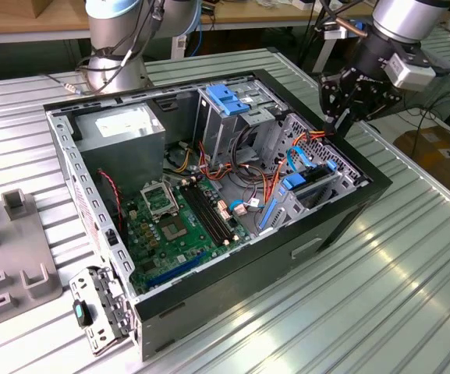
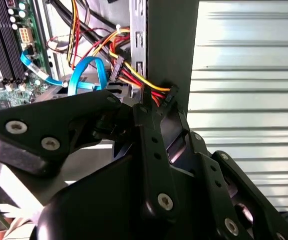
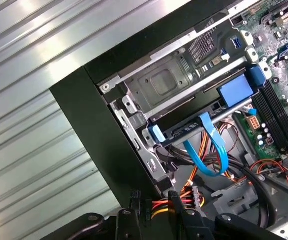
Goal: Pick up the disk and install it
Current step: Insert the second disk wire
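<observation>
Computer case [image 1: 349, 210]: a big black box lying open in the middle of the exterior view, on a silver table [image 1: 412, 304] with long grooves.
Inside the case: a green board [image 1: 178, 226] lies flat in the lower middle. A grey power box [image 1: 123, 128] sits in the upper left corner of the case. A tall metal rack with a blue latch [image 1: 228, 97] on top stands in the upper middle. Red, yellow and orange wires run between them.
Drive cage [image 3: 163, 85]: a grey metal cage at the case's corner on the exterior view's right. In the first wrist view it has slots, one over the other.
Disk [image 3: 186, 130]: a flat dark slab, seen edge on, lying in a slot of the drive cage, with blue plastic at its ends. A light blue cable [image 3: 216, 150] loops out just beside it.
Gripper [image 1: 335, 125]: black, in the upper right of the exterior view, hanging over the middle of the case's right-hand far edge, beside the drive cage. It is apart from the disk.
Gripper state: it is part open. In the first wrist view a plug with red and yellow wires [image 3: 158, 204] sits right at its tip.
Outside the case: a grey stand [image 1: 14, 249] rests on the table at the left edge of the exterior view.
</observation>
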You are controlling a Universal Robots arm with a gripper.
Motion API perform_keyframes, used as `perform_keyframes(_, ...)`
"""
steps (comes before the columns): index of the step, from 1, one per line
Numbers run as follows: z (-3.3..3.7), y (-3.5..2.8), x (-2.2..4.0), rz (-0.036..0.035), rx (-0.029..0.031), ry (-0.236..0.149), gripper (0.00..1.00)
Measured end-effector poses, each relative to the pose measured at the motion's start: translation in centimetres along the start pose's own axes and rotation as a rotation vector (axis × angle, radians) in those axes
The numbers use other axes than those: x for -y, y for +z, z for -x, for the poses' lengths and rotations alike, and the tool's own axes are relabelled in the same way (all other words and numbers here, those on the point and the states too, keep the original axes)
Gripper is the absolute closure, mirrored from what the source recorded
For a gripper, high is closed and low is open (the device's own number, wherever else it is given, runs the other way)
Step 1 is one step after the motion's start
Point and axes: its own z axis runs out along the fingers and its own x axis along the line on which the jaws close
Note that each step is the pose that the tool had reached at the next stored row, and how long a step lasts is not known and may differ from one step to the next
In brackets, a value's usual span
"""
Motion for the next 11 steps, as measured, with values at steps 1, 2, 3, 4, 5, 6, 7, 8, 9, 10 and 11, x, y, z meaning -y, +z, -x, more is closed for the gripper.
perform_keyframes(1,-0.06,0.01,0.02,0.0,0.0,0.001,0.64)
perform_keyframes(2,-0.22,0.01,0.13,0.0001,-0.0003,0.006,0.64)
perform_keyframes(3,-0.29,0.02,0.18,0.0002,-0.0004,0.009,0.64)
perform_keyframes(4,-0.33,0.02,0.21,0.0001,-0.0004,0.01,0.64)
perform_keyframes(5,-0.49,0.03,0.29,0.0003,-0.0007,0.013,0.64)
perform_keyframes(6,-0.56,0.04,0.34,0.0002,-0.0008,0.017,0.64)
perform_keyframes(7,-0.56,0.04,0.34,0.0003,-0.0008,0.017,0.64)
perform_keyframes(8,-0.56,0.04,0.34,0.0003,-0.0008,0.017,0.64)
perform_keyframes(9,-0.56,0.04,0.34,0.0003,-0.0009,0.017,0.64)
perform_keyframes(10,-0.56,0.04,0.33,0.0003,-0.0008,0.017,0.64)
perform_keyframes(11,-0.56,0.04,0.34,0.0003,-0.0008,0.017,0.64)
